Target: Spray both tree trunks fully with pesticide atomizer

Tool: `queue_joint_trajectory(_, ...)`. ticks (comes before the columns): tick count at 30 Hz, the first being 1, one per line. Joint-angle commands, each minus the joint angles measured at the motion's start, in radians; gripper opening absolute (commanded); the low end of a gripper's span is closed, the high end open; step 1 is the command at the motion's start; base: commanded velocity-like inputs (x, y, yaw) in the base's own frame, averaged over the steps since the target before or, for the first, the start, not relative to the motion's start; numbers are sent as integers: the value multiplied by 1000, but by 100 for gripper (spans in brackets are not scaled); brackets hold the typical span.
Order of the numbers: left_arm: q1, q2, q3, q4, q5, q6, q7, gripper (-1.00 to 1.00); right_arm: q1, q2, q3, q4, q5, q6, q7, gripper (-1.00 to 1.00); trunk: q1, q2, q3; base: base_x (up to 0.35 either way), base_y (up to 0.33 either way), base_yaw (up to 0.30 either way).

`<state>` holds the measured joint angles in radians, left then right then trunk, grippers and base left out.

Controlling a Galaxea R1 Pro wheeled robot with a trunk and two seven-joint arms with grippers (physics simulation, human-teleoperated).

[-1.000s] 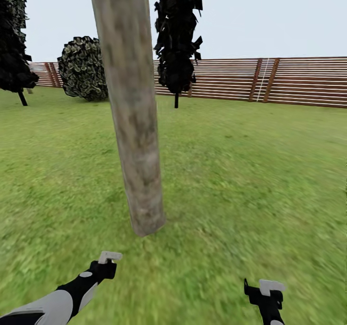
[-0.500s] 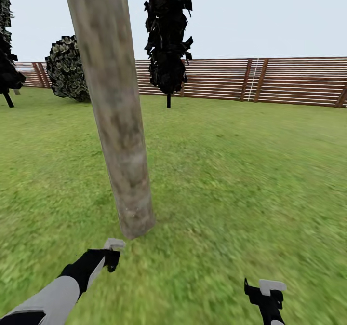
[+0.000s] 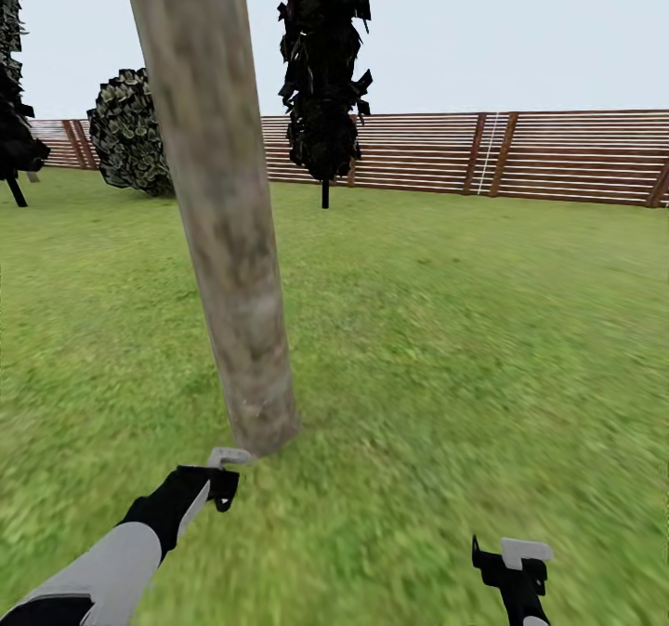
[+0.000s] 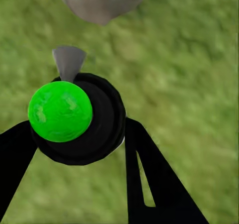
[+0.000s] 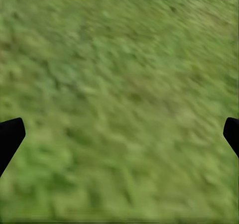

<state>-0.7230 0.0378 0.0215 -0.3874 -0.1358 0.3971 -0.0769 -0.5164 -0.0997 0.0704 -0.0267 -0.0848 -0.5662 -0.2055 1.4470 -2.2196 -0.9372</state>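
Reaching forward over the grass (image 3: 446, 329), my left gripper (image 3: 223, 477) sits low at the foot of the tree trunk (image 3: 223, 236), close to its base without clearly touching it. In my left wrist view my fingers (image 4: 149, 184) are pinched around the pesticide atomizer (image 4: 79, 119), a dark round body topped with a bright green ball and a grey nozzle that points toward the trunk's base (image 4: 99, 2). The mottled grey-tan trunk rises tilted in my head view, up out of sight. Behind it stand a round bush (image 3: 130, 134) and a near-black conifer (image 3: 323, 69) before the brown slat fence (image 3: 520, 157). Further right my right gripper (image 3: 516, 561) hangs low over bare lawn, its fingertips (image 5: 11, 134) spread wide apart with nothing between them
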Motion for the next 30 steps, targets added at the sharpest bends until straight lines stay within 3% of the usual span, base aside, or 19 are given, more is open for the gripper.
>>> queue_joint_trajectory(1, 5, 68, 6, -17, -1, 6, -16, -100, -1, 0, 8, 1, -9, -3, -2, 100, 0, 0, -1, -279, 0, 0)
queue_joint_trajectory(2, 7, 92, 6, -19, 0, 6, -35, -100, -1, 0, 8, 1, -9, -3, -2, 100, 0, 0, -1, -215, 0, 0)
queue_joint_trajectory(3, 8, 101, 5, -20, -1, 6, -51, -100, -1, 0, 8, 1, -9, -3, -2, 100, 0, 0, -1, -137, 0, 0)
queue_joint_trajectory(5, 5, 101, 1, -24, -3, 6, -76, -100, -1, 0, 8, 1, -9, -3, -2, 100, 0, 0, -1, -67, 0, 0)
queue_joint_trajectory(8, -3, 40, -1, -62, -8, 24, -86, -100, -1, 0, 8, 2, -9, -3, -2, 100, 0, 0, -1, -11, 0, 0)
queue_joint_trajectory(12, -11, 10, -1, -195, -6, 139, -90, -100, -1, 0, 8, 2, -9, -3, -2, 100, 0, 0, -1, -2, 0, 0)
queue_joint_trajectory(15, -10, 22, 2, -244, -4, 160, -90, -100, -1, 0, 8, 2, -9, -3, -2, 100, 0, 0, -1, -151, 29, 0)
queue_joint_trajectory(18, -9, 84, 7, -262, -2, 166, -92, -100, -1, 0, 8, 2, -9, -3, -2, 100, 0, 0, -1, -319, 76, 0)
queue_joint_trajectory(21, -8, 116, 5, -264, -1, 167, -96, -100, -1, 0, 8, 2, -9, -3, -2, 100, 0, 0, -1, -269, 59, 0)
queue_joint_trajectory(25, -17, 88, -1, -266, -3, 168, -98, -100, -1, 0, 8, 2, -9, -3, -2, 100, 0, 0, -1, -44, 9, 0)
queue_joint_trajectory(27, -43, 31, -3, -266, -6, 192, -97, -100, -1, 0, 8, 2, -9, -3, -2, 100, 0, 0, -1, -6, 1, 0)
queue_joint_trajectory(30, -81, -3, -3, -267, -5, 247, -98, -100, -1, 0, 8, 2, -9, -3, -2, 100, 0, 0, -1, -1, 0, 0)
